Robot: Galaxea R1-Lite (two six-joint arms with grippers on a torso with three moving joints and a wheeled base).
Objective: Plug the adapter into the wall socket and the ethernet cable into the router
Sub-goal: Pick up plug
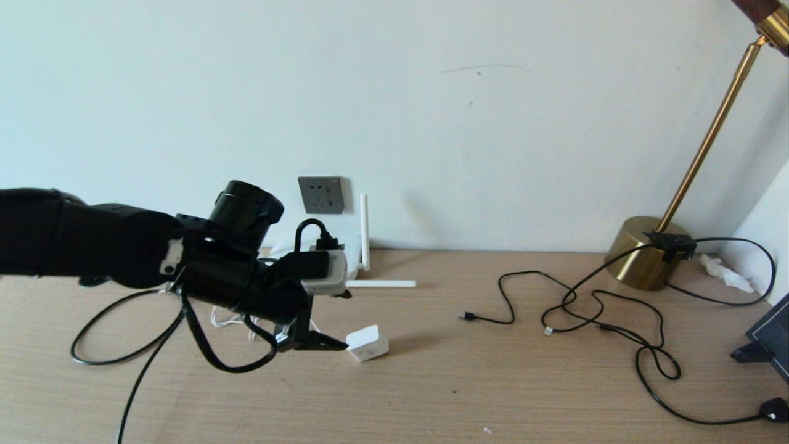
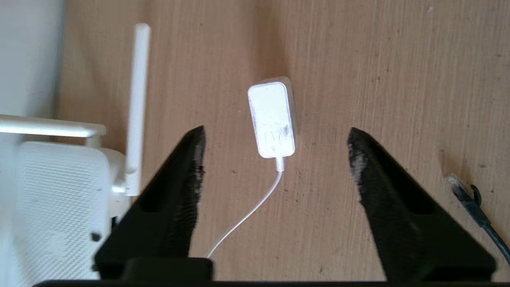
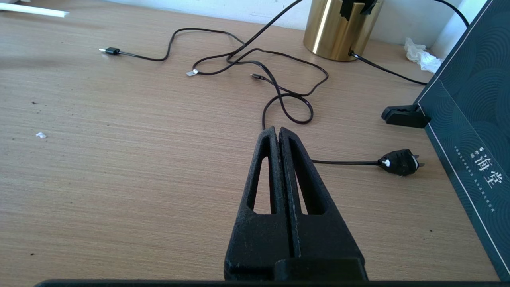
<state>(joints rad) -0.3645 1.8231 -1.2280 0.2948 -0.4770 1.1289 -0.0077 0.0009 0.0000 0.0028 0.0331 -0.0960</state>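
1. On the wooden table (image 1: 493, 382), a little in front of the router, lies the adapter (image 1: 367, 343), a small white rounded block. Nothing holds it, and its thin white cord (image 2: 243, 217) runs back from it toward the left arm.
2. Just over and behind the adapter hangs the left gripper (image 1: 323, 340). In the left wrist view the two black fingers (image 2: 175, 199) stand wide apart, with the adapter seen between their tips, and they grip nothing and do not touch it.
3. Behind the left arm is the router (image 2: 59, 199), a flat white box. One stick antenna (image 1: 363, 231) stands up against the wall and another (image 1: 382, 283) lies flat on the table.
4. On the wall just above the router is the wall socket (image 1: 320, 195), a dark grey plate with small holes. Nothing is plugged in it.
5. The ethernet cable (image 1: 111, 333) lies in loops on the table under the left arm, and its plug end (image 2: 464, 191) rests near the outer side of one finger.
6. Far to the right lie thin black cords (image 1: 592, 308), beside the brass lamp base (image 1: 644, 253).
7. The right gripper (image 3: 277, 137) is low over the table at the right, near a black plug (image 3: 400, 162) and a dark box (image 3: 474, 119). Its fingers are pressed together with nothing between them.
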